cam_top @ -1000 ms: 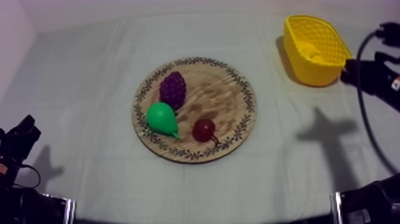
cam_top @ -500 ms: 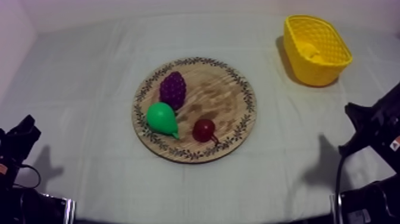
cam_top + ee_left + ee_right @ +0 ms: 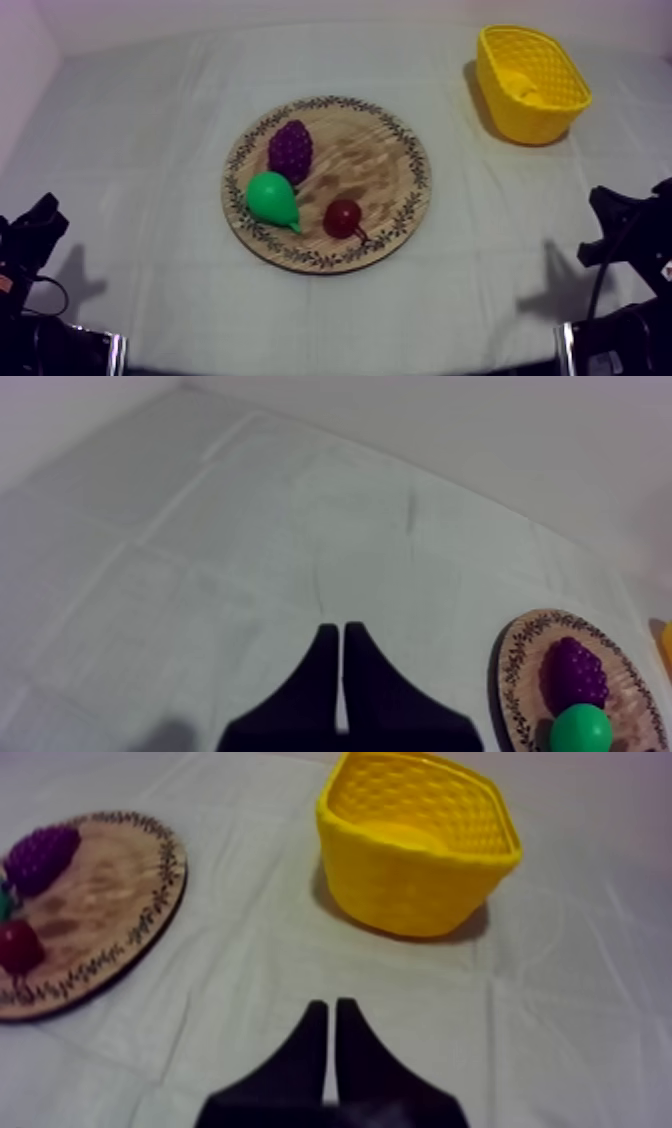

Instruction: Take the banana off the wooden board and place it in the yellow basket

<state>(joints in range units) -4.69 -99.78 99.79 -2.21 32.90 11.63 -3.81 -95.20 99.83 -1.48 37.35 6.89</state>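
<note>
The banana (image 3: 524,88) lies inside the yellow basket (image 3: 530,122) on my right side of the bench (image 3: 150,120), well apart from the wooden board (image 3: 385,165), which carries the pear (image 3: 272,199), grapes (image 3: 290,150) and small red fruit (image 3: 343,216). My right gripper (image 3: 331,1014), near the basket, and my left gripper (image 3: 333,631), beside the board, both have fingers pressed together on nothing. My worry: a careless swing of the right arm could clip the light basket, tip it and spill the banana.

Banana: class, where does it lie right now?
In the top view the banana lies inside the yellow basket, at the far right, apart from the wooden board.
</note>
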